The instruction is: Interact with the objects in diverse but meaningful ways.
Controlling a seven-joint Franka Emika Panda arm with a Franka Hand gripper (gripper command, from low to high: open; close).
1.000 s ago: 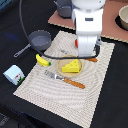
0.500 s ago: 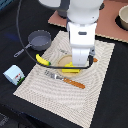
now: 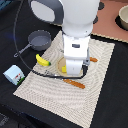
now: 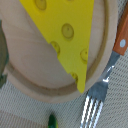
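We've got the arm low over the tan plate, yellow cheese wedge right under our gripper; jaws hidden, can't tell their spread. Fork just beside; banana near.

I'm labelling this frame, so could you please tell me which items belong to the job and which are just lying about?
Job items:
cheese wedge
banana
frying pan
white-blue carton

Lying about:
tan plate
fork
orange-handled knife
woven placemat
bowl at the exterior view's right

The end effector's jaws are hidden, so I can't tell how far open they are.
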